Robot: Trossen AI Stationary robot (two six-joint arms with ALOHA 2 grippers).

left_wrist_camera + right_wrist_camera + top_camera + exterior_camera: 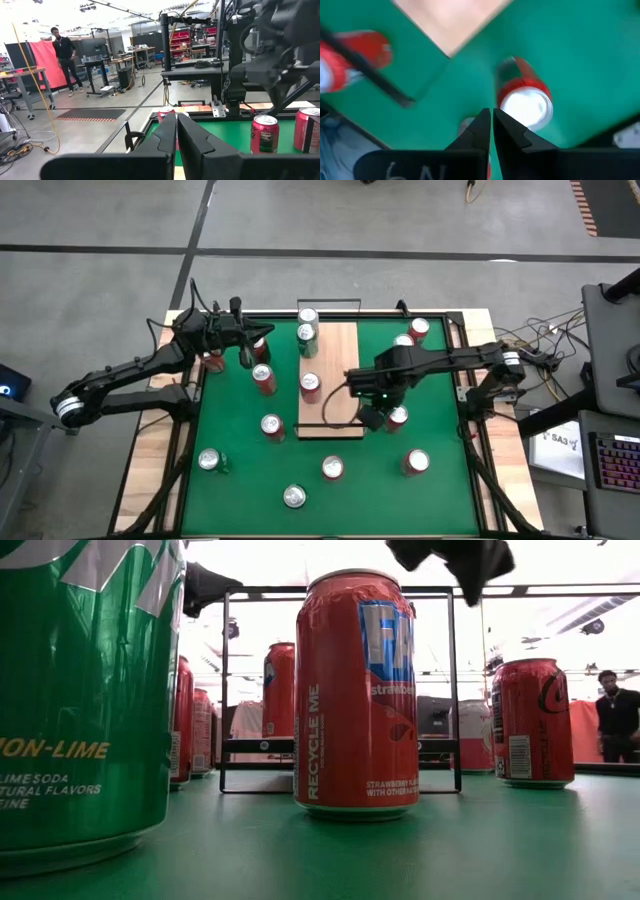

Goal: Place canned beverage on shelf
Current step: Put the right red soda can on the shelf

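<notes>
High view: right gripper (372, 417), fingers together, empty, hovers beside red drink can (398, 417) near pale wood-grain shelf (338, 370); next, open and grasp.

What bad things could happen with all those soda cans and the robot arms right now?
The right gripper hangs shut just above a red can beside the shelf; going down shut, it might knock the can over. The shelf already holds three cans in a row, so another could bump them. The left gripper, shut, sits near more cans.
</notes>
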